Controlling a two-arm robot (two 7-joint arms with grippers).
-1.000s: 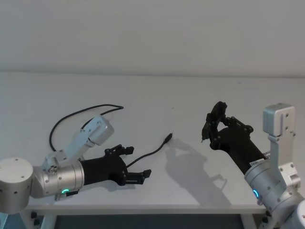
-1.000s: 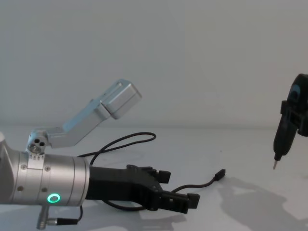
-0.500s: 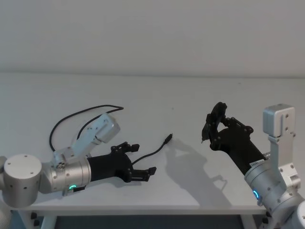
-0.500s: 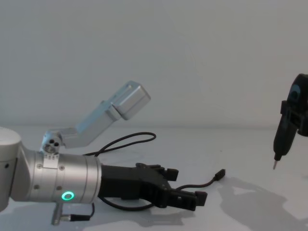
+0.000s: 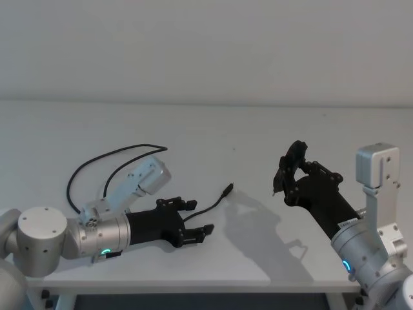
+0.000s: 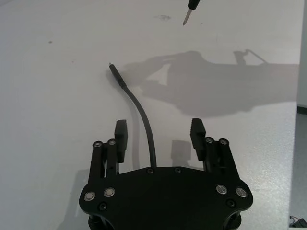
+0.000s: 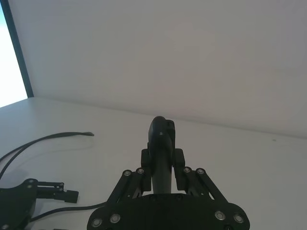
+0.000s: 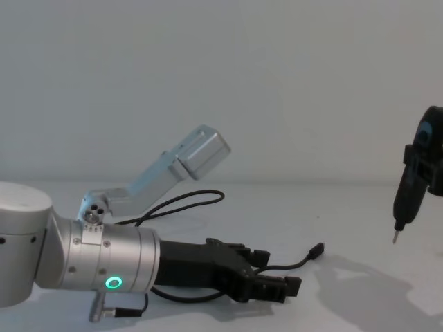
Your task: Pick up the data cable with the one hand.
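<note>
The right gripper (image 7: 162, 162) clamps a dark tool (image 7: 161, 134), the white table (image 7: 249, 158) beyond it.

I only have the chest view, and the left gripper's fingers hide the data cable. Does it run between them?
Observer: Yes. The left wrist view shows the data cable running between the open fingers of the left gripper, touching neither.
Operator: What is the point at my right edge?
Observer: The right wrist view shows the right gripper shut on a black tool; that is its tip.
</note>
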